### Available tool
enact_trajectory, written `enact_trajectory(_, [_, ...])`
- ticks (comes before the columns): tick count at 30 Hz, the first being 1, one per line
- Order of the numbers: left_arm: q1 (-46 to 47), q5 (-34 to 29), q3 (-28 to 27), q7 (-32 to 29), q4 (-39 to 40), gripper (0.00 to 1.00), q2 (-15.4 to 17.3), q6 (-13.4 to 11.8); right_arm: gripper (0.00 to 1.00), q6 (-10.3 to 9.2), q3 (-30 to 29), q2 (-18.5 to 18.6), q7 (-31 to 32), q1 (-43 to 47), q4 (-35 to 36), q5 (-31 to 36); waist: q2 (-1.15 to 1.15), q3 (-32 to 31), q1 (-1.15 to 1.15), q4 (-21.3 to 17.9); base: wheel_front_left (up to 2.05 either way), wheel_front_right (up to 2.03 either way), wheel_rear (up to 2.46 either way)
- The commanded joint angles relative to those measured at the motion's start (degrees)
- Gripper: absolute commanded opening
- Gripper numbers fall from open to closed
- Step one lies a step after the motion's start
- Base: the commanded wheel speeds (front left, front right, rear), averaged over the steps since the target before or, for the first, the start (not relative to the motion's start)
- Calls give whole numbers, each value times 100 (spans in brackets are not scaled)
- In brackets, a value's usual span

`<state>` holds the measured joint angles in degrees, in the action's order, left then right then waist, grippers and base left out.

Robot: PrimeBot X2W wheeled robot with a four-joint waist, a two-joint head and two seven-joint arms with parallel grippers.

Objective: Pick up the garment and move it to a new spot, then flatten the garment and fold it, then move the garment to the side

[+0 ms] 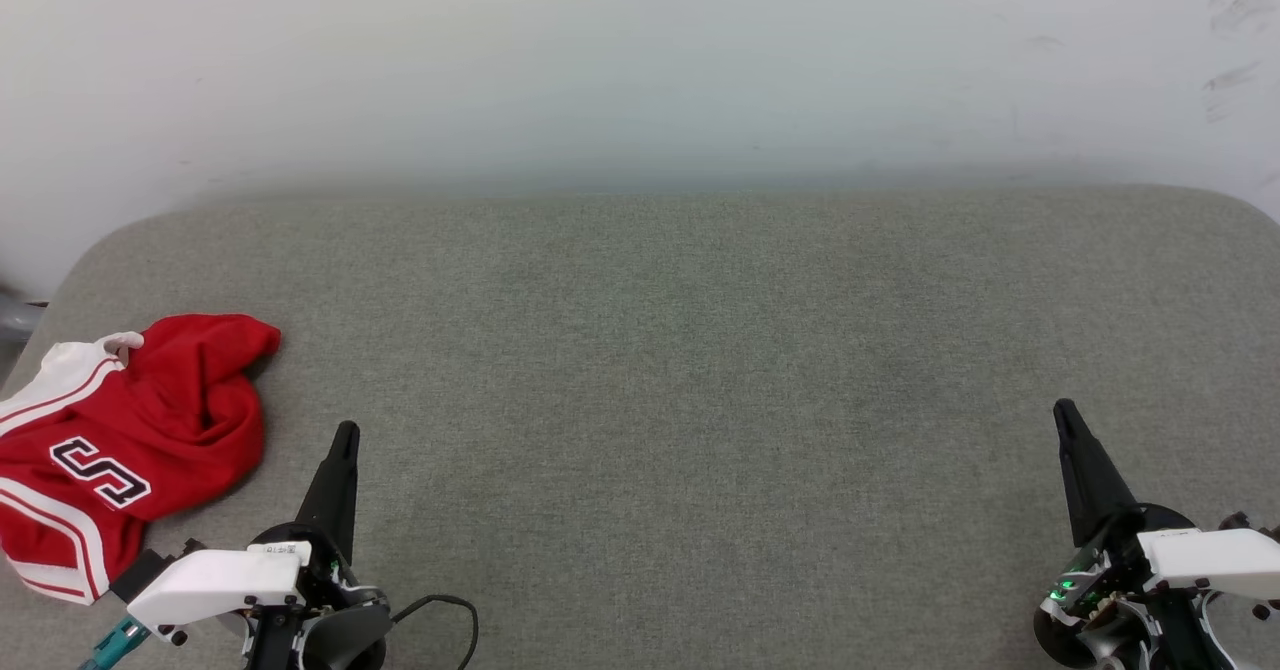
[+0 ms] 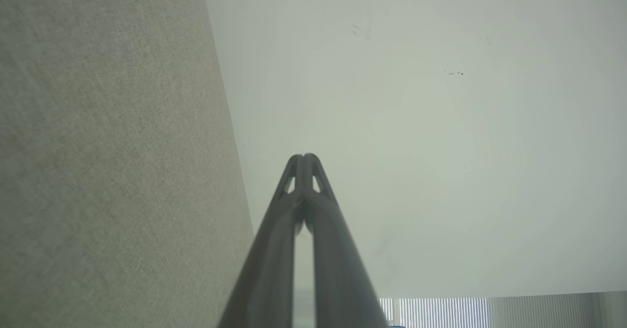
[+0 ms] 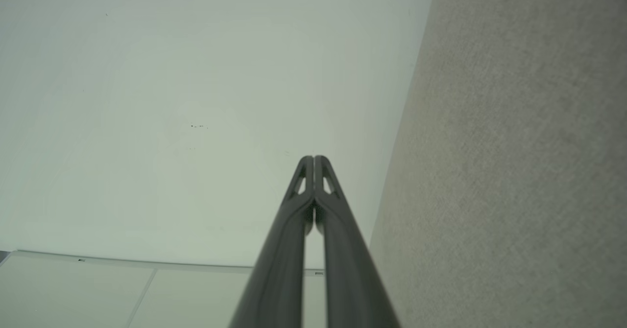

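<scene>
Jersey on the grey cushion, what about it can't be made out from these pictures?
- Print: in the head view the jersey lies crumpled, and its own folds hide all lettering except one black letter.
- Left part: cut off by that view's left edge.
- Underside: pressed against the cushion, so its look cannot be told.

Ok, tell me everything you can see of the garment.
The garment is a red jersey-style shirt, soft knit by its look, with a white striped-trim sleeve and one black, white-outlined letter showing. It lies crumpled in a heap at the near left of the grey padded surface, partly cut off by the head view's left edge. The shut left gripper stands beside it, tip apart from it.
</scene>
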<state>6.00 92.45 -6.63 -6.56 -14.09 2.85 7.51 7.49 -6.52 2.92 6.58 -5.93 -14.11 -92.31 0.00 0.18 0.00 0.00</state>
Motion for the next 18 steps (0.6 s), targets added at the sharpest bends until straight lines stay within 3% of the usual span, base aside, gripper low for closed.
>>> enact_trajectory(1, [44, -7, -8, -8, 2, 0, -12, 19, 0, 0, 1, -16, -4, -64, -2, -21, 0, 0, 0, 0, 0, 0, 0])
enact_trajectory(18, [44, -7, -8, -7, 2, 0, -12, 19, 0, 0, 1, -16, -4, -64, -2, -21, 0, 0, 0, 0, 0, 0, 0])
